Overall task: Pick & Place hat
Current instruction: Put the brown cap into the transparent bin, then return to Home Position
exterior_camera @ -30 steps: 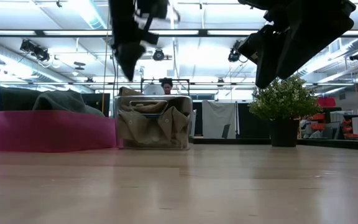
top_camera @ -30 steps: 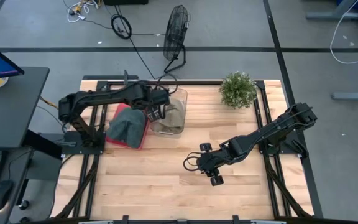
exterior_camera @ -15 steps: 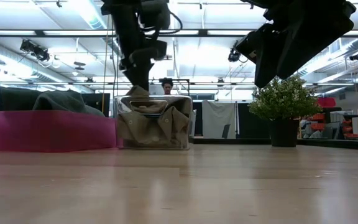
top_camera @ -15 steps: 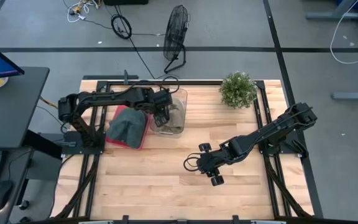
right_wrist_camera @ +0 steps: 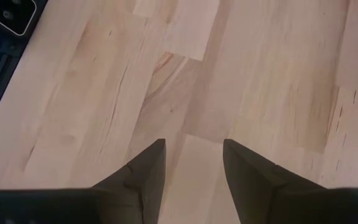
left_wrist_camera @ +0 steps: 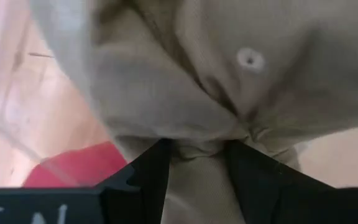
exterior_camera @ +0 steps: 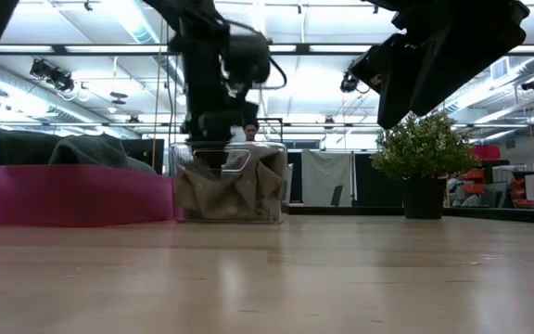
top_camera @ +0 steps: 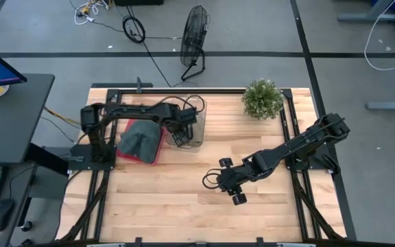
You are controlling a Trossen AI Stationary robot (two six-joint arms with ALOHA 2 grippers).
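Note:
A tan hat lies crumpled in a clear bin at the table's far side, just left of centre; the low view shows the hat through the bin's wall. My left gripper reaches down into that bin, open, its fingertips sunk into the tan cloth. My right gripper hovers open over bare wood at the table's middle, away from the bin. My left gripper comes from above, pointing down into the clear bin. Its open fingers press into the hat's tan cloth, and a bunched fold stands between the two tips. The hat rests in the bin.
A red tray holding a grey-green hat sits just left of the clear bin. A potted plant stands at the far right. Bare wood stretches along the table's near half.
My left gripper has moved a little toward the right and come down from above the bin's rim into the clear bin, ending with its fingers in the tan hat. The right arm has kept still.

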